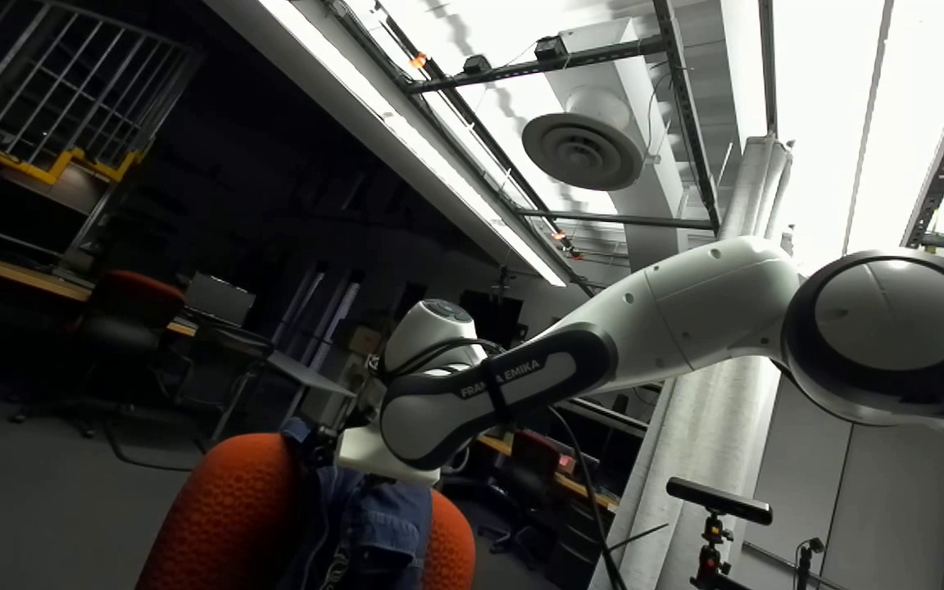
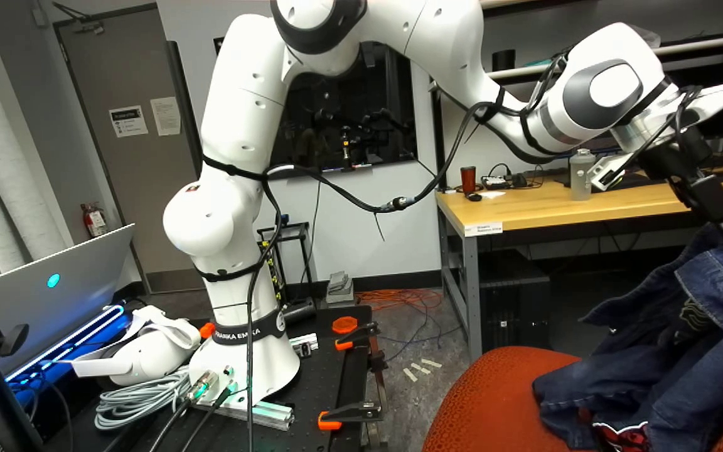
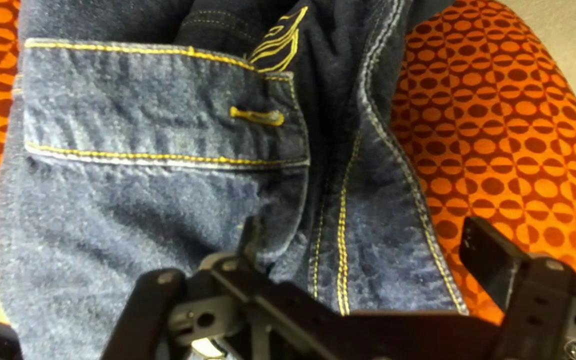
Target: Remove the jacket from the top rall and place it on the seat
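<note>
In my wrist view I have the pincer (image 3: 363, 245) wide at five o'clock, its fingers (image 3: 493, 260) well apart, the blue denim jacket (image 3: 188, 190) showing between them. The jacket drapes over the orange chair backrest (image 1: 230, 508) at seven o'clock in an exterior view; contact I can't judge.

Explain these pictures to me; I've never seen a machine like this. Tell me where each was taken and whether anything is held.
The white machine is a robot arm, ending in a two-fingered gripper. Two pictures come from cameras outside it, the close-up from one on its wrist. A blue denim jacket lies draped over an orange chair. In the close-up the fingers stand apart, with the jacket's edge showing between them, so nothing appears to be gripped. A desk behind holds a bottle and a red cup.
</note>
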`<action>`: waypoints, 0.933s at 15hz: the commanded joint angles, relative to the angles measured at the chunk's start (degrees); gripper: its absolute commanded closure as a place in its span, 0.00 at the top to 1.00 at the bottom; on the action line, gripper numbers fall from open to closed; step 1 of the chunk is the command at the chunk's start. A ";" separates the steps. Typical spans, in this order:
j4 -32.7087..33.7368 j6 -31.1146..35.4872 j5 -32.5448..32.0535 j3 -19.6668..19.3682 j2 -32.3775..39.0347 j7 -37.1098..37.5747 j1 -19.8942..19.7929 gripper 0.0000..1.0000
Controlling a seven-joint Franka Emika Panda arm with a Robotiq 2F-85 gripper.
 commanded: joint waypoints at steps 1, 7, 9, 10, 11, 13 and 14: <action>2.11 1.53 -1.57 -2.00 2.20 1.95 1.37 0.98; 2.46 0.51 0.08 -1.58 2.58 0.83 0.77 0.45; 2.51 0.17 0.16 -1.86 2.26 1.05 0.71 0.30; 2.56 0.13 0.17 -2.03 2.10 1.07 0.62 0.21; 2.66 -0.10 0.28 -2.24 1.90 1.18 0.54 0.15; 2.81 -0.66 0.90 -2.49 1.08 1.20 0.05 0.01; 2.83 -0.99 1.44 -2.43 0.55 1.14 -0.27 0.00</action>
